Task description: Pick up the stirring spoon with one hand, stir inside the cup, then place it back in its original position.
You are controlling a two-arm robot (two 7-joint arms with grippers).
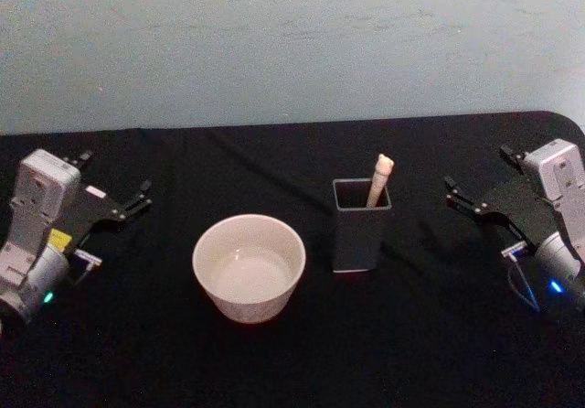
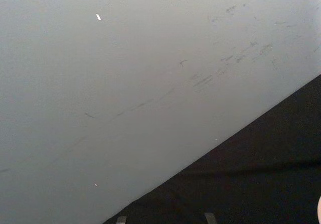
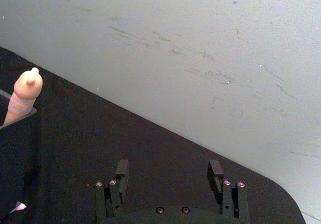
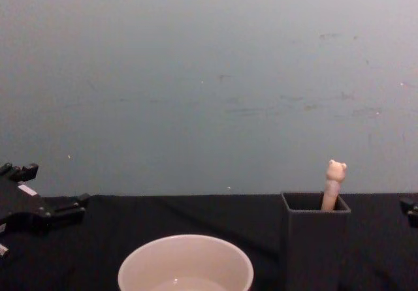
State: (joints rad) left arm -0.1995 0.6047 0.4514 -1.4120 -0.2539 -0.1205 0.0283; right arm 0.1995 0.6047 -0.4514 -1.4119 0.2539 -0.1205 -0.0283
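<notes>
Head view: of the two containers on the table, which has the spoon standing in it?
The dark grey square holder, right of the pale round cup: the stirring spoon pokes out above its rim.

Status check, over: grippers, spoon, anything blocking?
Left gripper open, parked far left. Right gripper open, parked far right. Stirring spoon standing in holder, untouched. Cup left of holder; right gripper's path unobstructed.
</notes>
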